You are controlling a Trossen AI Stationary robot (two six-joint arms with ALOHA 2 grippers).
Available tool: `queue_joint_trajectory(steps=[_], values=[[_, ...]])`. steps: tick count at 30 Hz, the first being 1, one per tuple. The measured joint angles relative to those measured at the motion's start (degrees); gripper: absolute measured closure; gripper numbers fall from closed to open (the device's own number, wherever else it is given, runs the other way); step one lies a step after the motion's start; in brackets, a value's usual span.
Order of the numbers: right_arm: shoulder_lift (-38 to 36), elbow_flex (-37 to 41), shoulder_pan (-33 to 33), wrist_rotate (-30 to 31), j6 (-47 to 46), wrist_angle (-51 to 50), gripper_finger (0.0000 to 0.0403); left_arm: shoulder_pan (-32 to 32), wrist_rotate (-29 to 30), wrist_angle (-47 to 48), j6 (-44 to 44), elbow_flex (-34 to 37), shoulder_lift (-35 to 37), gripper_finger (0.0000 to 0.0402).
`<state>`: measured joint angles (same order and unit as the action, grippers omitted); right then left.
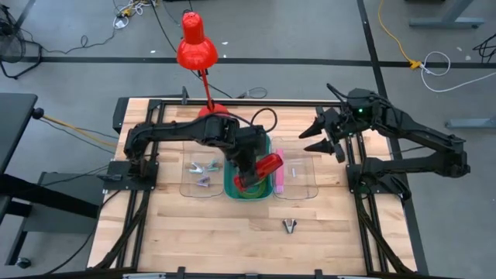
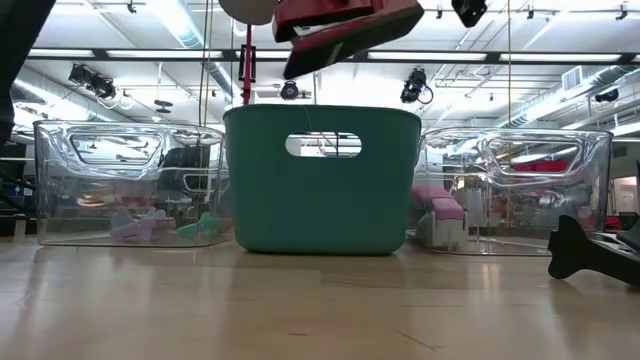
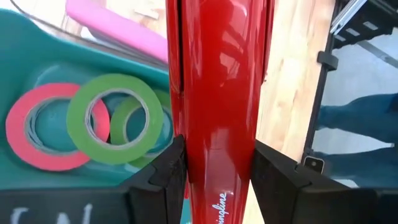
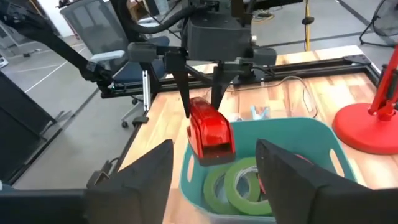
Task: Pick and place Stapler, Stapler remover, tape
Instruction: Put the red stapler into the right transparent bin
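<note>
Stapler held above the wrong bin: carry-over required

Stapler [image 1: 267, 168] is red, clamped between my left gripper [image 3: 214, 171] fingers, and hangs in the air over the right-hand edge of the teal bin [image 2: 320, 180]. That bin holds green tape rolls [image 3: 115, 118] and a pink tape roll [image 3: 34, 127], so I judge it the tape's place, not this item's. The clear bin on the right [image 1: 298, 180] holds a pink stapler [image 1: 277, 180] and looks the proper destination. The clear bin on the left [image 1: 200, 177] holds small staple removers [image 1: 203, 172].

Recommended handling: keep the grip firm, travel sideways at present height until fully clear of the teal rim, then lower before letting go, since a drop from here could tip the stapler into the tape.

One staple remover [image 1: 289, 225] lies on the bench [image 1: 194, 232] near the front edge. My right gripper [image 1: 329, 139] moves with fingers apart and empty, above the back of the right clear bin.
</note>
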<state>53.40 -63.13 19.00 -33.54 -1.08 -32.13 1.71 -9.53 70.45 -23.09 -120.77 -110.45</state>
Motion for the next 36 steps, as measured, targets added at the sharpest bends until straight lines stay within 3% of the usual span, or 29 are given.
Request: queue_joint_trajectory(steps=[22,36], values=[[15.0,0.0,-6.0,0.4,0.1,8.1,0.0135,-1.0,-0.4,-1.5,2.8,0.0,0.0,0.0244],[18.4,0.0,-9.5,0.2,0.1,11.5,0.0108,-1.8,-0.5,-3.0,2.9,0.0,0.0,0.0246]])
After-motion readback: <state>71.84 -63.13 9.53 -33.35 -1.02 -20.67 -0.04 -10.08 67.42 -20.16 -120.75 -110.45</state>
